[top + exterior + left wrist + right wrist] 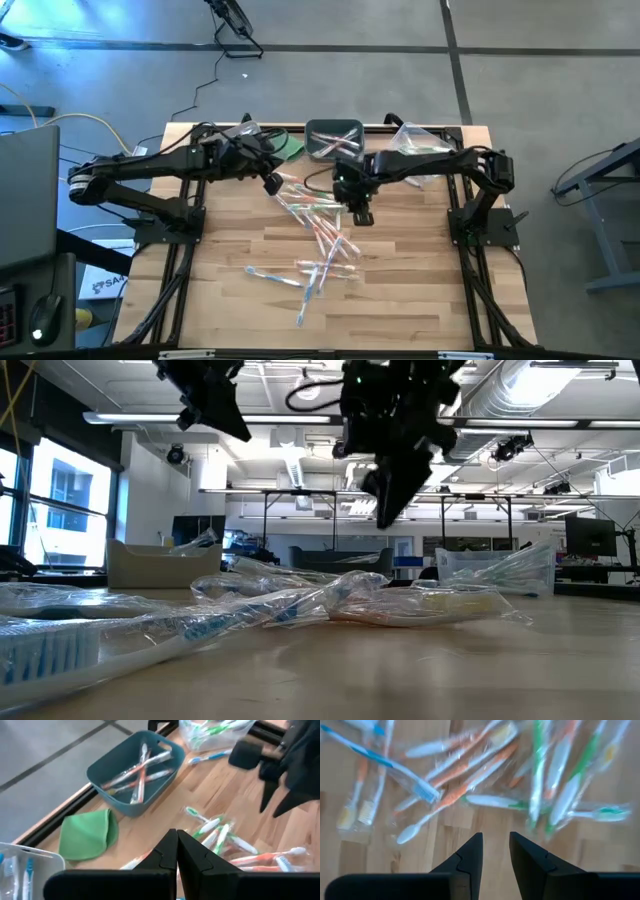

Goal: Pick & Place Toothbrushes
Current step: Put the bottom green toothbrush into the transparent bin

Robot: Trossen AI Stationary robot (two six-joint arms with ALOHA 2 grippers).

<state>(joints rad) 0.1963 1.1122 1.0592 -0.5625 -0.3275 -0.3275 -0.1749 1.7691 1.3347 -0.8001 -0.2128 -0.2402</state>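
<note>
Teal bin [131, 772] at table's far edge, middle: you see several toothbrushes crossed inside. Clear container [20, 865] beside green cloth [87, 832] cut off, contents hard to make out. Loose toothbrushes [318, 240] scattered mid-table. Left gripper [176, 851] near cloth, fingers pressed together, empty. Right gripper [495, 851] hovers above scatter, narrow gap, holding nothing. Far-right clear bin [415, 140]: contents blurred.

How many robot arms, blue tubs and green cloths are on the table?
Robot arms: 2, the left arm and the right arm
Blue tub: 1
Green cloth: 1
Total: 4
</note>
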